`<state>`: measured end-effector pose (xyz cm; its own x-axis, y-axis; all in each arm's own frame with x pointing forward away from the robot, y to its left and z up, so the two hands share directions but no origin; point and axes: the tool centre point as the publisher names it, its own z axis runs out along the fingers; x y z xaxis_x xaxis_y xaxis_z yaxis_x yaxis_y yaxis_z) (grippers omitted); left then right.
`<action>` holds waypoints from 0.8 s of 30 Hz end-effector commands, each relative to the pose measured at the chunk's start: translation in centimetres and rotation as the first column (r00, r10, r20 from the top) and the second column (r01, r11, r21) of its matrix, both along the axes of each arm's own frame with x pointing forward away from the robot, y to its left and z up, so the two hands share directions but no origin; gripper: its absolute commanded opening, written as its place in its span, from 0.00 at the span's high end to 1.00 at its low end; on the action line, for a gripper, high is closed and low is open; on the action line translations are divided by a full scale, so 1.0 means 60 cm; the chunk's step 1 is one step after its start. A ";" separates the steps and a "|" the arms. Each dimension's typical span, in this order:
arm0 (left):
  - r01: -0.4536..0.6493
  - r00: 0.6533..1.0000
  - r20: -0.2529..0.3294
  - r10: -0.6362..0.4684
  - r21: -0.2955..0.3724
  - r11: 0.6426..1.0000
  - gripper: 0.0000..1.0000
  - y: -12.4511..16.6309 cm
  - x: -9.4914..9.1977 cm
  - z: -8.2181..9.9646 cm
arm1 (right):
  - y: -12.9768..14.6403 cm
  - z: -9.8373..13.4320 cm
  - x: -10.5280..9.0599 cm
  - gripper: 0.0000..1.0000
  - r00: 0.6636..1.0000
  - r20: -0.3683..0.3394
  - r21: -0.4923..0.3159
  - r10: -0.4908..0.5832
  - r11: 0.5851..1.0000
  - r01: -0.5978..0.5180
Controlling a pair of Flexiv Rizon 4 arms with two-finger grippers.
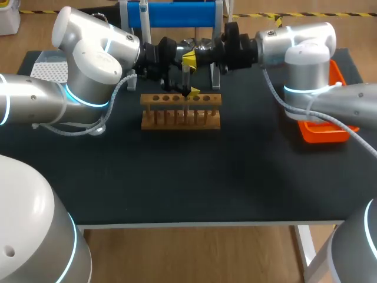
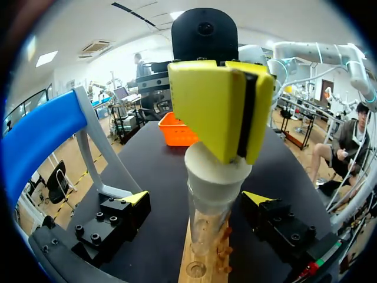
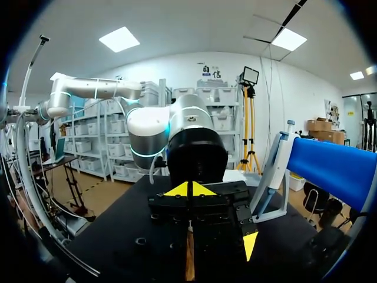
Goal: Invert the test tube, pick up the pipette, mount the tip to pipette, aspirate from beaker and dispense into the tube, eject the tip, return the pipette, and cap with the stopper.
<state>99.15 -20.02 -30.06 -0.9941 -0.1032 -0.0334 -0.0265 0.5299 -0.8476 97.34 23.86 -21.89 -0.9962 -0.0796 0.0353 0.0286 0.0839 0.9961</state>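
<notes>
A clear test tube (image 2: 206,230) stands upright in the wooden rack (image 1: 181,112), seen end-on below the tube as the rack (image 2: 194,268). A cream stopper (image 2: 217,177) sits in the tube's mouth. My right gripper (image 2: 222,112) is shut, and its yellow tips rest on top of the stopper. From above, the right gripper (image 1: 188,59) hangs over the tube (image 1: 185,76). My left gripper (image 2: 197,198) is open, one fingertip (image 2: 138,197) on each side of the tube and clear of it. The pipette (image 1: 143,15) hangs on the blue stand (image 1: 171,13).
An orange tray (image 1: 321,132) lies at the right edge under my right arm. A white tip box (image 1: 50,71) sits at the back left, behind my left arm. The dark table (image 1: 188,177) stretches in front of the rack.
</notes>
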 end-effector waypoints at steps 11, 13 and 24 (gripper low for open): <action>0.003 1.000 -0.001 -0.003 0.000 1.000 0.00 0.001 0.001 0.000 | 0.002 -0.022 -0.002 1.00 1.000 -0.016 -0.009 -0.002 1.000 0.002; 0.003 1.000 -0.001 -0.003 0.000 1.000 0.00 0.001 0.001 0.000 | 0.002 -0.022 -0.001 1.00 1.000 -0.017 -0.007 -0.004 1.000 0.004; 0.003 1.000 -0.001 -0.003 0.000 1.000 0.00 0.001 0.001 0.000 | -0.005 0.012 0.006 1.00 1.000 0.001 0.024 -0.018 1.000 0.018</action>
<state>99.15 -20.02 -30.06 -0.9941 -0.1031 -0.0334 -0.0265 0.5299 -0.8476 97.88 23.76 -21.65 -0.9971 -0.0675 0.0364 0.0324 0.0595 0.9977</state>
